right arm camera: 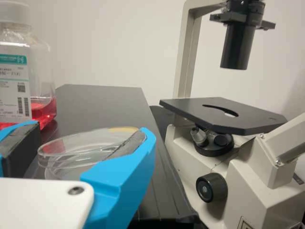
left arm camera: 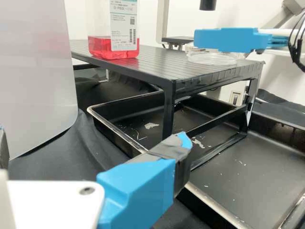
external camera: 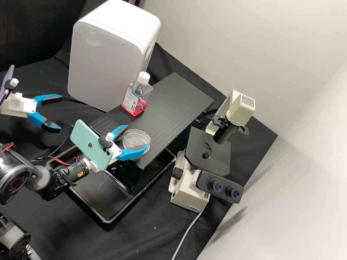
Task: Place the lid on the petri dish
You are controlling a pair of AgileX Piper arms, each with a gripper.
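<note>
Ribbed black shelf (external camera: 173,104), round clear petri dish (external camera: 136,138)

The left pincer (external camera: 57,111) and right pincer (external camera: 135,139) have white bodies, bright blue fingers (external camera: 47,97) and dark grey pads (left arm camera: 174,145). A mint-green block (external camera: 86,142) with a white knob (external camera: 109,137) rides the dark grey right arm (external camera: 39,180), beside red and black wires (external camera: 56,160).

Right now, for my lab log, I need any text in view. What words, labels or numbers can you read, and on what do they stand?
Bottle label: several lines of small print and a barcode, all too blurred to read.
Microscope: a small mark low on its base, too small to read.
No text here can be quoted with confidence.
</note>
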